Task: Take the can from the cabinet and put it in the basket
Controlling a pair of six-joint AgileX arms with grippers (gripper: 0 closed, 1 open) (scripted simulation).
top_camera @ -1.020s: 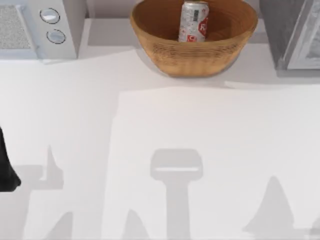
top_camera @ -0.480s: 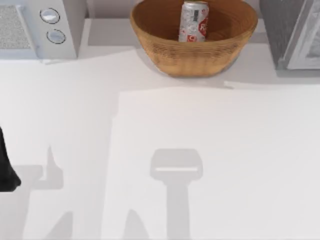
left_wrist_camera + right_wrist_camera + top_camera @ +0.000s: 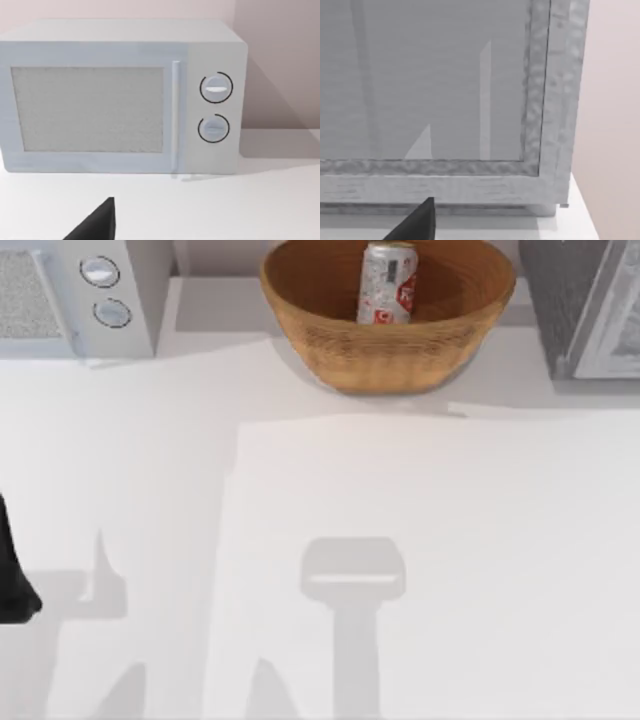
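At the desk's far edge, the can (image 3: 387,282) stands upright inside the basket (image 3: 388,345), left of the cabinet (image 3: 585,305). The placing step looks done; nothing more seems called for. Whether either hand is open cannot be told.

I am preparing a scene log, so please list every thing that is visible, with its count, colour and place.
can: one, silver-white with red marks, upright inside the basket.
basket: one, tan-brown wicker, far middle of the table.
cabinet: one, dark grey speckled with a pale-framed door, far right corner.
microwave: one, white with two round knobs, far left corner.
table: one, white, under everything.
left arm: one, black, at the left edge of the table.
left pincer: one dark fingertip, facing the microwave.
right pincer: one dark fingertip, facing the cabinet door.
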